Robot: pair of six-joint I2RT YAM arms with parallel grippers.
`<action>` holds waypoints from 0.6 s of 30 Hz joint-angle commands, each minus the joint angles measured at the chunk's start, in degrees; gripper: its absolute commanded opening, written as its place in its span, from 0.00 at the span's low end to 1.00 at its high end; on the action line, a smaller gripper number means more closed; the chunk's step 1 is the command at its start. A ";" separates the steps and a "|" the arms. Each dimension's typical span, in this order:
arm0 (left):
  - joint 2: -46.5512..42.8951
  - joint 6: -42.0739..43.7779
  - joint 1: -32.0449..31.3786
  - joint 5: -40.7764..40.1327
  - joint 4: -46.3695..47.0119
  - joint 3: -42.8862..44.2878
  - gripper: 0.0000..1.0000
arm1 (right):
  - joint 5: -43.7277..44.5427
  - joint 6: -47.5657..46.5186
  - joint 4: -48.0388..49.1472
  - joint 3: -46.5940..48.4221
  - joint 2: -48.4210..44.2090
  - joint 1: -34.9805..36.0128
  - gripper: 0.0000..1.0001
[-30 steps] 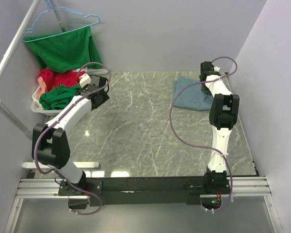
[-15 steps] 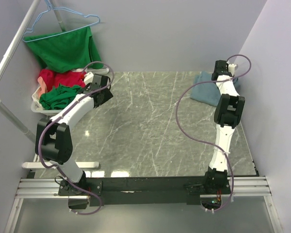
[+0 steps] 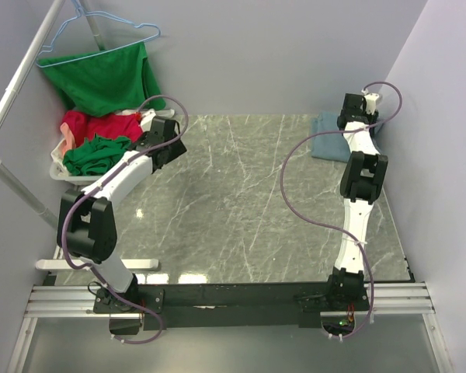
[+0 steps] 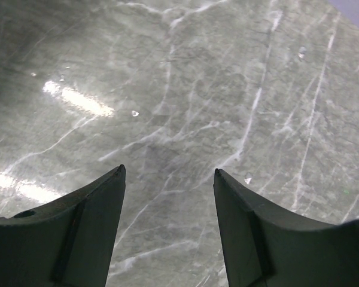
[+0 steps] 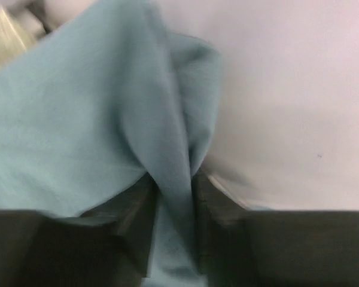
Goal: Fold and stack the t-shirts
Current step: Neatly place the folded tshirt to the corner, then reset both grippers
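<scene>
Our right gripper (image 5: 172,186) has its fingers pinched narrowly on a raised fold of the grey-blue t-shirt (image 5: 72,113), which lies folded in the far right corner of the marble table (image 3: 241,194). Our left gripper (image 4: 167,172) stands wide apart over bare marble and holds nothing. A red t-shirt (image 3: 85,124) and a dark green t-shirt (image 3: 93,154) fill the white basket (image 3: 60,172) at far left.

Bright; glare on table (image 4: 78,101); rt-wrist view blurry.
</scene>
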 commanded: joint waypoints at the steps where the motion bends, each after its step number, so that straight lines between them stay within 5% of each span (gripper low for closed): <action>1: 0.18 1.97 -1.22 1.01 3.98 1.18 0.66 | 4.16 -1.21 11.27 0.69 -2.85 0.46 0.48; 2: 0.62 2.06 -1.40 0.83 3.63 1.70 0.66 | 4.33 -0.95 12.14 0.69 -3.63 0.55 0.64; 5: 1.42 2.15 -2.19 0.21 2.66 2.49 0.65 | 5.38 -0.16 13.03 -0.36 -5.91 0.73 0.82; 18: -3.15 1.88 -3.07 -3.03 0.99 0.65 0.66 | -12.79 12.67 1.26 -10.64 -20.16 4.06 0.86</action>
